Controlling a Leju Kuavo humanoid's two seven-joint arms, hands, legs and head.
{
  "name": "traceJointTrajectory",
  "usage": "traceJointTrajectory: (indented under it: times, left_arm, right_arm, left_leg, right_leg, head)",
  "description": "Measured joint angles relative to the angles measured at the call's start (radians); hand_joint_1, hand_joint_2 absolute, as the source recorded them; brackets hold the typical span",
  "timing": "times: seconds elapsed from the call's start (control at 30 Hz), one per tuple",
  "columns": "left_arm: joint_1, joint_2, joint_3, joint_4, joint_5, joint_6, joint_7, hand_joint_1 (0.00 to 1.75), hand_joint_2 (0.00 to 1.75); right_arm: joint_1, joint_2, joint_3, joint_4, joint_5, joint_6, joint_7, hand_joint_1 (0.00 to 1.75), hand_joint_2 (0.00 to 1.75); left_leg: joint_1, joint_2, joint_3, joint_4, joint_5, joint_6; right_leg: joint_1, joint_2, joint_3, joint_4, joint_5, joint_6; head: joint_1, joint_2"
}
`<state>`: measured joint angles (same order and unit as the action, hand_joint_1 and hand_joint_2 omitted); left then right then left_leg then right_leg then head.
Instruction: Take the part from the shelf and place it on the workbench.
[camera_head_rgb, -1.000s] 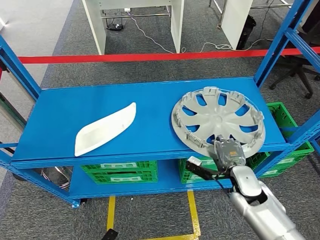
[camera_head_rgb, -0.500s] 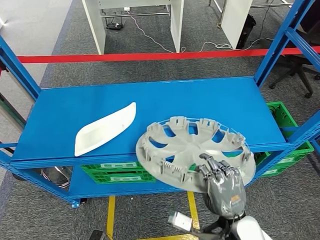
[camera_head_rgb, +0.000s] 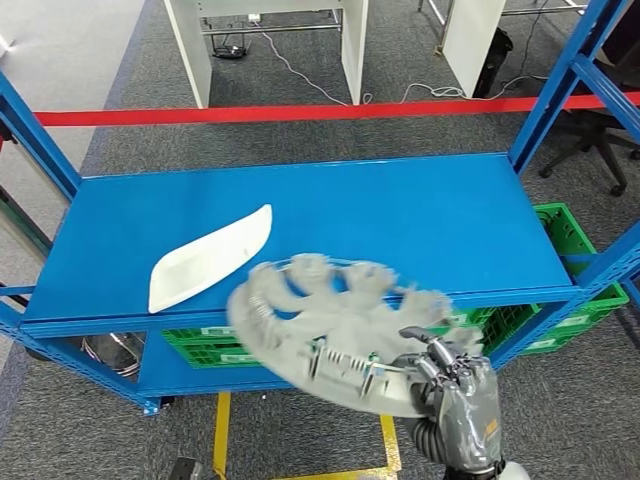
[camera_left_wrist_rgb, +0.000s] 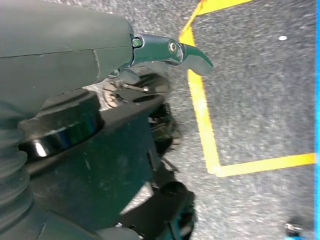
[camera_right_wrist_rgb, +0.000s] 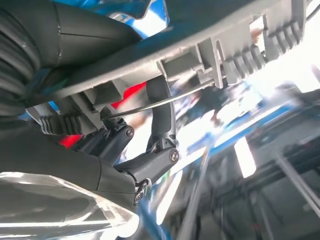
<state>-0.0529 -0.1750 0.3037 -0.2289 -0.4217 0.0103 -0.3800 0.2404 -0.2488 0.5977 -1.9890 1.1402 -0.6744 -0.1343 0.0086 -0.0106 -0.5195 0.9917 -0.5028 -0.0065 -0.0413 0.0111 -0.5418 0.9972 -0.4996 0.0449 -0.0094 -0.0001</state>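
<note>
Grey hubcap (camera_head_rgb: 340, 325), gripped by the right hand's (camera_head_rgb: 456, 405) fingers (camera_head_rgb: 430, 350), beside white trim (camera_head_rgb: 207, 255) on the shelf (camera_head_rgb: 423, 215).

Right hand (camera_head_rgb: 456, 410) sat low in the head view, palm-back up, dark fingers (camera_head_rgb: 423, 352) curled over the rim of the grey hubcap (camera_head_rgb: 332, 325), gripping it. Left hand (camera_left_wrist_rgb: 68, 65) hung pointing floorward, one finger (camera_left_wrist_rgb: 181, 50) extended; its grasp state could not be told.

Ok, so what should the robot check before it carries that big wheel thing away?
1. Right hand holds the hubcap at its rim: ok.
2. Hubcap off the shelf: ok, it hangs past the front edge.
3. Hubcap level: not ok, tilted and blurred.
4. White part out of the way: ok, it lies apart on the shelf.
5. Left hand free: ok, it holds nothing, above the floor.
6. Workbench ready: cannot tell.
</note>
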Motion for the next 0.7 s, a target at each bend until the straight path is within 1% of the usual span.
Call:
traceJointTrajectory:
  times: [0.07, 0.13, 0.23, 0.37, 0.43, 0.47, 0.5, 0.53, 0.57, 0.63, 0.67, 0.7]
  left_arm:
    - [-0.003, -0.003, 0.009, 0.0, 0.001, 0.005, -0.011, 0.0, 1.75]
    - [-0.005, -0.005, 0.017, 0.0, 0.0, 0.015, -0.015, 0.0, 1.75]
    - [-0.002, -0.008, 0.024, 0.0, -0.002, 0.036, -0.017, 0.0, 1.75]
    - [0.009, -0.01, 0.035, 0.0, -0.02, 0.069, -0.015, 0.0, 1.75]
    - [0.012, -0.01, 0.037, 0.0, -0.031, 0.087, -0.012, 0.0, 1.75]
    - [0.012, -0.012, 0.037, 0.0, -0.035, 0.097, -0.01, 0.0, 1.75]
    - [0.011, -0.016, 0.038, 0.0, -0.038, 0.107, -0.006, 0.0, 1.75]
    - [0.01, -0.02, 0.038, 0.0, -0.044, 0.115, -0.002, 0.0, 1.75]
    - [0.01, -0.024, 0.039, 0.0, -0.052, 0.121, 0.002, 0.0, 1.75]
    - [0.009, -0.03, 0.039, 0.0, -0.067, 0.126, 0.01, 0.0, 1.75]
    - [0.009, -0.031, 0.039, 0.0, -0.072, 0.127, 0.014, 0.0, 1.75]
    - [0.009, -0.032, 0.039, 0.0, -0.076, 0.127, 0.016, 0.0, 1.75]
  right_arm:
    - [0.02, 0.042, -0.015, -0.004, -0.154, -0.001, -0.15, 1.75, 1.75]
    - [0.033, 0.074, -0.027, -0.004, -0.273, -0.002, -0.237, 1.75, 1.75]
    - [0.05, 0.104, -0.038, -0.004, -0.388, -0.003, -0.286, 1.75, 1.75]
    - [0.07, 0.128, -0.053, -0.004, -0.499, -0.013, -0.318, 1.75, 1.75]
    - [0.076, 0.136, -0.057, -0.006, -0.539, -0.017, -0.343, 1.75, 1.75]
    - [0.079, 0.139, -0.058, -0.008, -0.555, -0.017, -0.356, 1.75, 1.75]
    - [0.082, 0.141, -0.06, -0.009, -0.568, -0.017, -0.369, 1.75, 1.75]
    - [0.084, 0.143, -0.062, -0.01, -0.584, -0.015, -0.385, 1.75, 1.75]
    - [0.086, 0.145, -0.064, -0.01, -0.602, -0.012, -0.402, 1.75, 1.75]
    - [0.089, 0.146, -0.067, -0.01, -0.646, 0.002, -0.436, 1.75, 1.75]
    - [0.091, 0.146, -0.07, -0.01, -0.663, 0.009, -0.448, 1.75, 1.75]
    - [0.092, 0.146, -0.072, -0.01, -0.674, 0.014, -0.455, 1.75, 1.75]
  left_leg:
    - [0.0, 0.0, 0.0, 0.0, 0.0, 0.0]
    - [-0.001, 0.0, 0.0, 0.001, -0.001, 0.001]
    - [-0.004, 0.0, -0.001, 0.003, -0.003, 0.005]
    - [-0.008, 0.0, -0.007, 0.014, -0.008, 0.014]
    - [-0.01, 0.0, -0.01, 0.019, -0.005, 0.023]
    - [-0.008, 0.001, -0.008, 0.014, 0.001, 0.03]
    - [-0.006, 0.003, -0.006, 0.006, 0.009, 0.038]
    - [-0.004, 0.005, -0.005, -0.003, 0.016, 0.045]
    - [-0.003, 0.007, -0.005, -0.009, 0.022, 0.051]
    - [-0.008, 0.01, -0.013, -0.007, 0.026, 0.056]
    - [-0.011, 0.012, -0.017, -0.005, 0.026, 0.057]
    - [-0.014, 0.013, -0.02, -0.003, 0.027, 0.058]
  right_leg:
    - [0.0, 0.0, 0.0, 0.0, 0.0, 0.0]
    - [-0.001, 0.0, 0.0, 0.0, 0.0, 0.0]
    - [-0.004, -0.001, 0.001, -0.001, 0.0, 0.002]
    - [-0.008, 0.0, 0.001, -0.001, 0.002, 0.011]
    - [-0.01, 0.0, 0.002, -0.004, 0.007, 0.021]
    - [-0.011, 0.0, 0.001, -0.005, 0.006, 0.025]
    - [-0.01, -0.002, -0.003, -0.001, -0.001, 0.028]
    - [-0.008, -0.003, -0.014, 0.022, -0.022, 0.028]
    - [-0.006, -0.005, -0.035, 0.066, -0.053, 0.026]
    - [0.001, -0.007, -0.091, 0.2, -0.121, 0.022]
    - [0.003, -0.007, -0.112, 0.254, -0.137, 0.021]
    - [0.005, -0.007, -0.117, 0.275, -0.135, 0.018]
  head:
    - [0.0, 0.0]
    - [0.0, 0.0]
    - [0.0, 0.0]
    - [0.0, 0.0]
    - [0.0, 0.0]
    - [0.0, 0.0]
    - [0.001, 0.0]
    - [0.002, 0.0]
    - [0.004, 0.0]
    - [0.006, 0.0]
    - [0.006, 0.0]
    - [0.006, 0.0]
